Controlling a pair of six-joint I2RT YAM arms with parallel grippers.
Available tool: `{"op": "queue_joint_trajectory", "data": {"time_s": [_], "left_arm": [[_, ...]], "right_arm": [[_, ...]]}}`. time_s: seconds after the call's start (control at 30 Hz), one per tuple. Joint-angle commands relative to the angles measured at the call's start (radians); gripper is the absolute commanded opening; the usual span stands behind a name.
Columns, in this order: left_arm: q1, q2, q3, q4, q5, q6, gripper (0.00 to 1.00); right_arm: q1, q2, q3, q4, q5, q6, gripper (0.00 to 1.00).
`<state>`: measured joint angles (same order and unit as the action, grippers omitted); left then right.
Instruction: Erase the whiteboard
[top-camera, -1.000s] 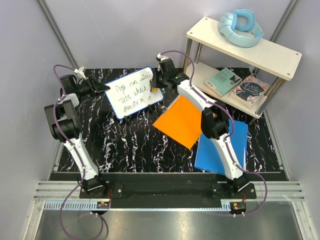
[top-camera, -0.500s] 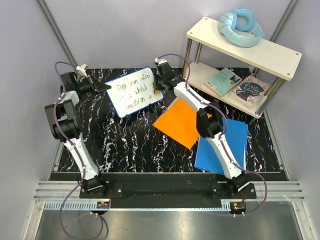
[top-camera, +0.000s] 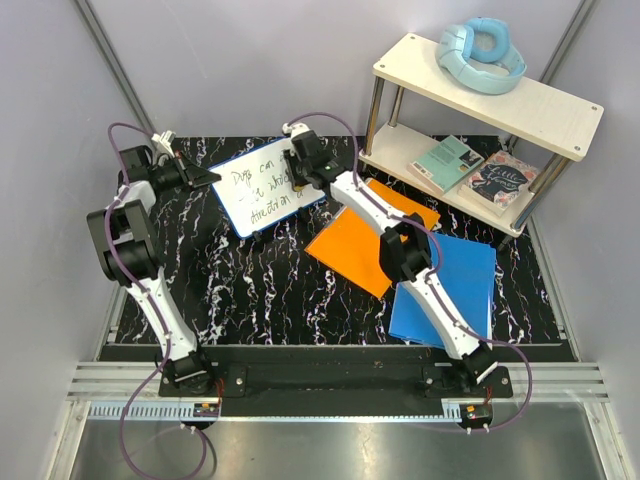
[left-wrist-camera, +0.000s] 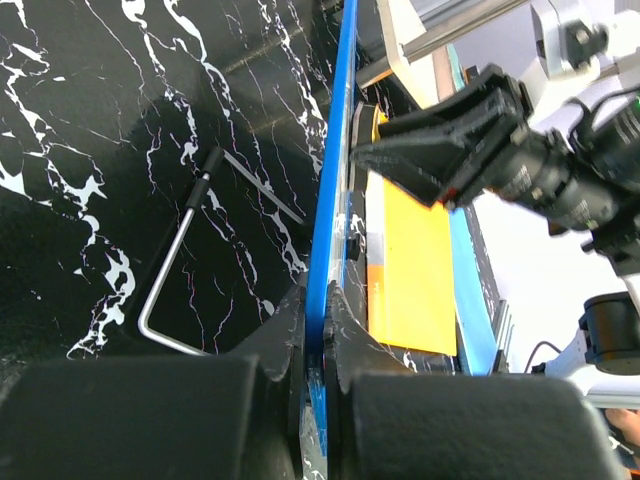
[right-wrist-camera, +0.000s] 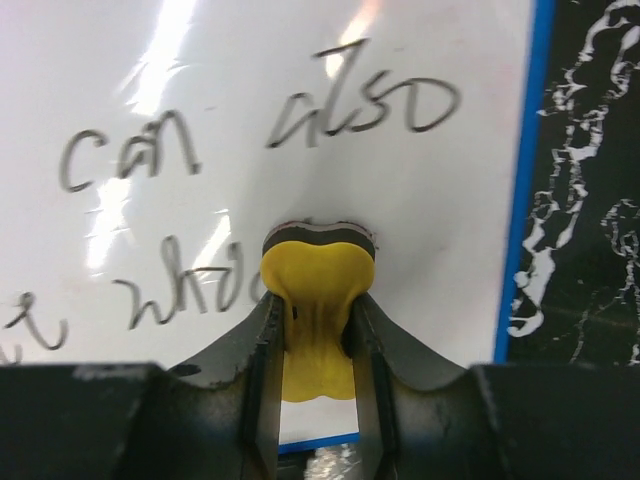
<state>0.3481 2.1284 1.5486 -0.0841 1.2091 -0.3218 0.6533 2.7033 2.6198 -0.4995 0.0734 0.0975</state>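
The whiteboard (top-camera: 258, 187), white with a thin blue frame and black handwriting, stands tilted at the back left of the table. My left gripper (top-camera: 207, 176) is shut on its left edge; in the left wrist view the blue frame (left-wrist-camera: 330, 215) runs up between my fingers. My right gripper (top-camera: 296, 178) is shut on a small yellow eraser (right-wrist-camera: 317, 310) whose dark pad presses on the board face (right-wrist-camera: 440, 230), just below the words "can also". The board's right part below those words looks mostly blank.
An orange folder (top-camera: 372, 238) and a blue folder (top-camera: 447, 290) lie on the black marble table (top-camera: 250, 290) to the right. A two-level white shelf (top-camera: 490, 90) holds blue headphones (top-camera: 480, 55) and two books (top-camera: 478, 172). A bent metal rod (left-wrist-camera: 172, 265) lies behind the board.
My right gripper has slid the eraser a little leftward across the board, still in its right part. The left gripper holds still.
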Motion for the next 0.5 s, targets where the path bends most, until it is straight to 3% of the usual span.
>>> {"op": "queue_joint_trajectory", "data": {"time_s": [0.0,0.47], "left_arm": [[-0.027,-0.045,-0.031,-0.083,-0.088,0.171,0.00],[-0.078,-0.166,-0.096,-0.190,-0.175,0.354,0.00]], "right_arm": [[0.121,0.024,-0.014,-0.027,-0.020,-0.021,0.00],[0.328,0.085,0.098,-0.033,0.066,-0.093,0.00]]}}
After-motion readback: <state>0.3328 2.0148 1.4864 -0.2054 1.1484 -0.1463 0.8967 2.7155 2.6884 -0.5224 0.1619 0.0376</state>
